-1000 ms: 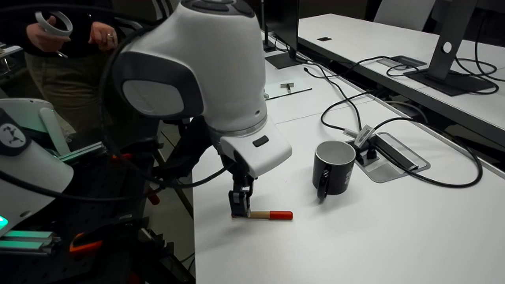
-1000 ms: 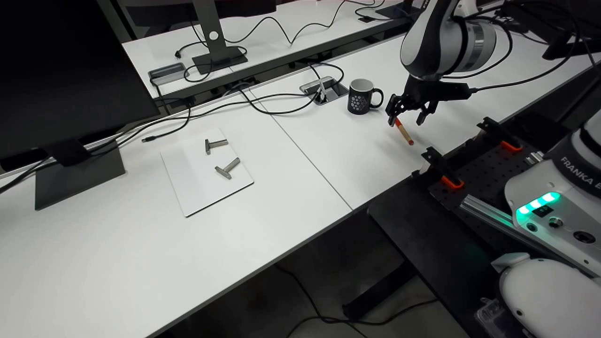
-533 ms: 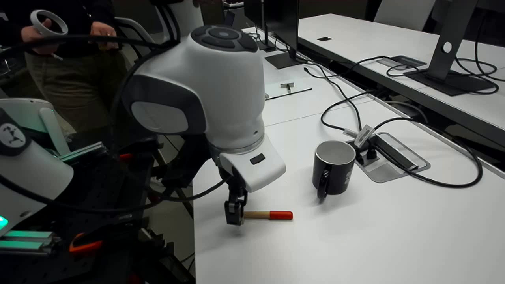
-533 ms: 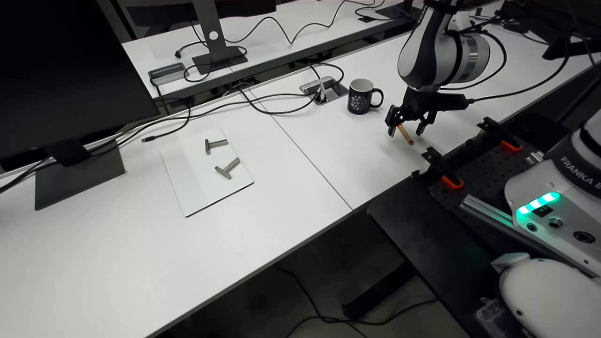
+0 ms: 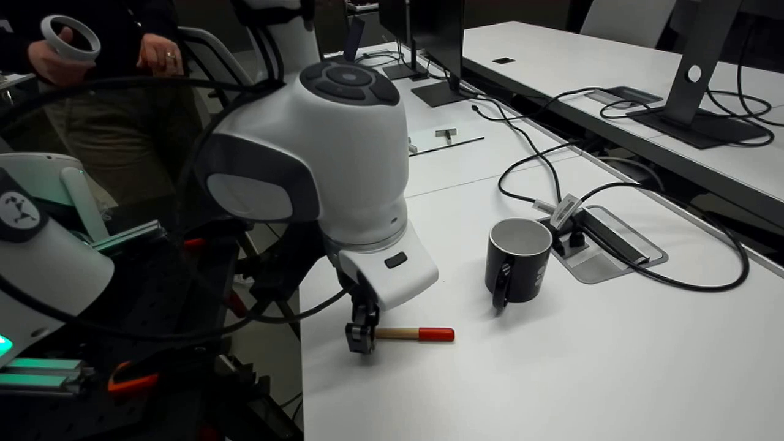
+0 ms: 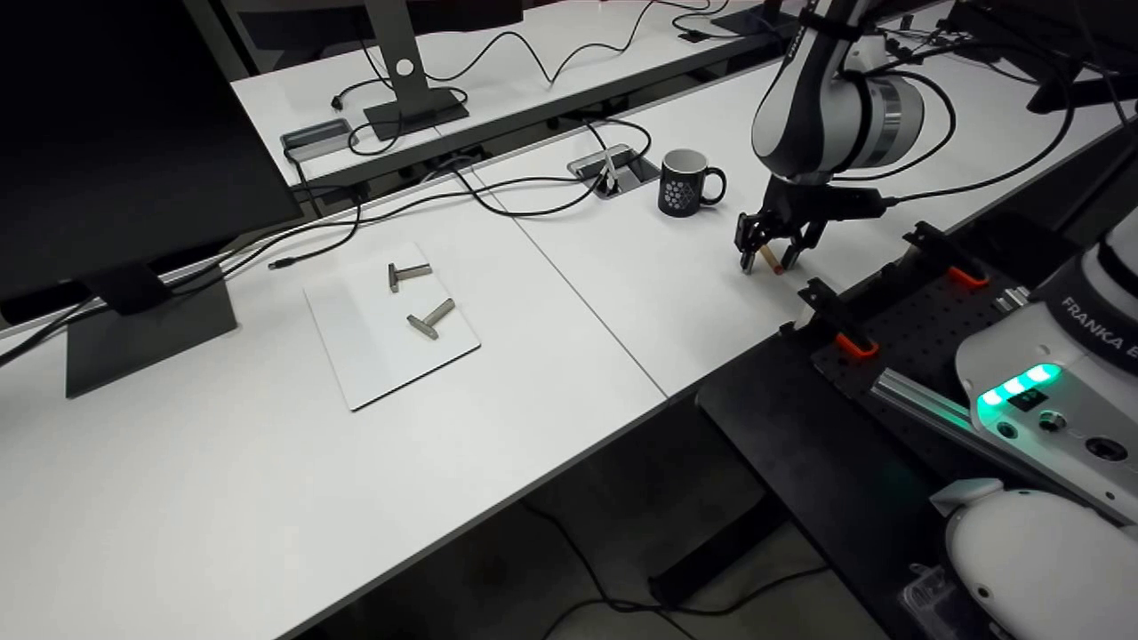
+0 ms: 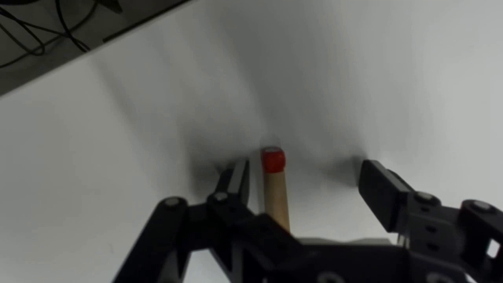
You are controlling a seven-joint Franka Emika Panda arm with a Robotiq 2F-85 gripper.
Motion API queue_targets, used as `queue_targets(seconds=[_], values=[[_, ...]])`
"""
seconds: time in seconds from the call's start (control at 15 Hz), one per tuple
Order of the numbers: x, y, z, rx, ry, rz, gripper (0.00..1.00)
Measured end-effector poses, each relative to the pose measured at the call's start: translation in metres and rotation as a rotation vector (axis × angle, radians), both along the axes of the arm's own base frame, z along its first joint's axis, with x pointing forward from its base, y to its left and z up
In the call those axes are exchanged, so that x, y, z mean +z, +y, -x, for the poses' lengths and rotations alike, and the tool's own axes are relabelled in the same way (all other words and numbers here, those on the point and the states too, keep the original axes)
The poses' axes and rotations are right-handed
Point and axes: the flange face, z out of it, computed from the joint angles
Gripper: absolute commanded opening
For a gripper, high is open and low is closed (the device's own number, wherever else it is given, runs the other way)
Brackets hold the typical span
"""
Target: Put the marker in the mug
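The marker (image 5: 424, 334), tan with a red end section and a small red tip, lies flat on the white table. Its tan part and red tip (image 7: 273, 161) show in the wrist view, between the black fingers. My gripper (image 7: 305, 167) is open around the marker, low over the table. The marker is near one finger (image 7: 239, 181) with a thin gap, and well apart from the opposite finger (image 7: 379, 188). In an exterior view the gripper (image 5: 361, 339) hides the marker's near end. The black mug (image 5: 517, 269) stands upright, handle toward the gripper's side; it shows also in an exterior view (image 6: 680, 197).
A grey cable box (image 5: 618, 245) with black cables lies just behind the mug. A white board (image 6: 391, 342) carries two metal T-shaped pieces. A monitor (image 6: 116, 151) stands farther along. Orange-tipped clamps (image 6: 855, 345) sit at the table edge near the gripper.
My gripper has come down to the table and shifted slightly toward the marker's small red tip. Its jaws have narrowed somewhat. Marker and mug have stayed in place.
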Motion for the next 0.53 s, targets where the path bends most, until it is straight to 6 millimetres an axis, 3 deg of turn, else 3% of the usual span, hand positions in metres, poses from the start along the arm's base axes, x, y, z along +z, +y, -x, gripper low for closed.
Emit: queue_targets(seconds=[0.4,0.53], values=[[0.0009,-0.0021,-0.001,-0.005,-0.01,0.004,0.08],[0.001,-0.0028,-0.001,-0.007,-0.011,0.004,0.08]])
